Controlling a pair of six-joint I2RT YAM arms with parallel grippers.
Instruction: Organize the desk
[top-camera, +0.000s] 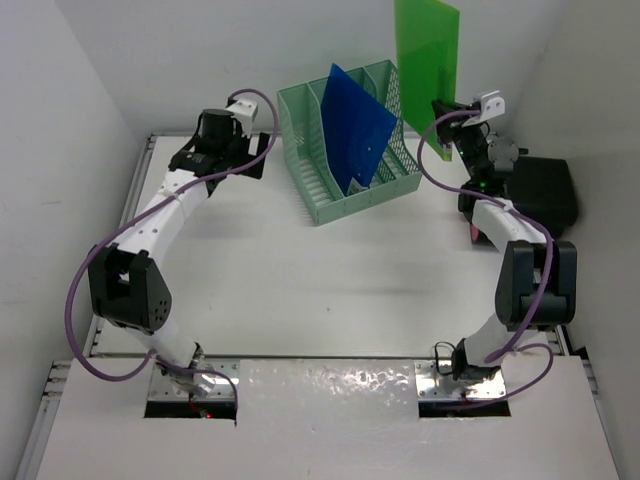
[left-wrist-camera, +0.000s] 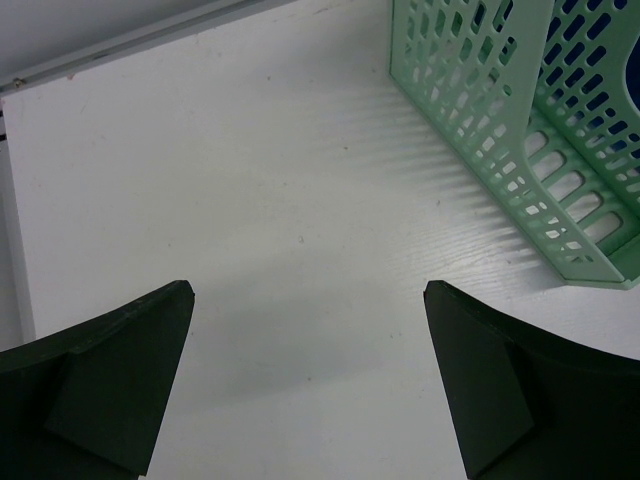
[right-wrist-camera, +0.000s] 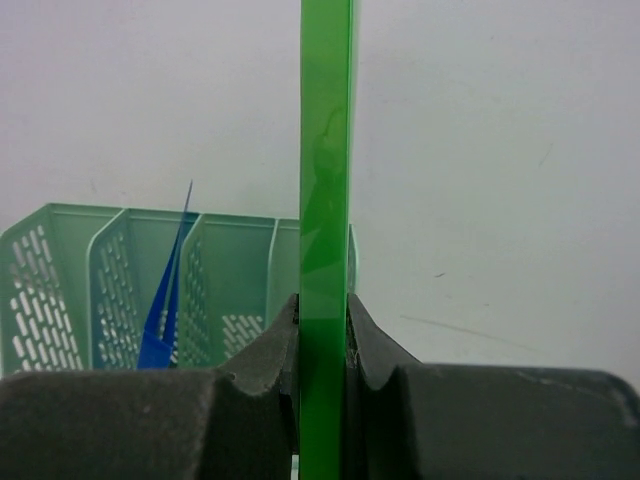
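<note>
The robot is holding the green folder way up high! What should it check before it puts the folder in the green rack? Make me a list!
1. Grip: the right gripper is shut on the green folder, pinching its lower edge. Ok.
2. Folder upright: it stands straight up between the fingers. Ok.
3. Free slot: the file rack holds only the blue folder, and the slots beside it look free. Ok.
4. Lined up over a slot: the folder hangs near the rack's right end, but the exact line-up is unclear. Cannot tell.
5. Other arm out of the way: the left gripper is open over the desk, apart from the rack. Ok.
</note>
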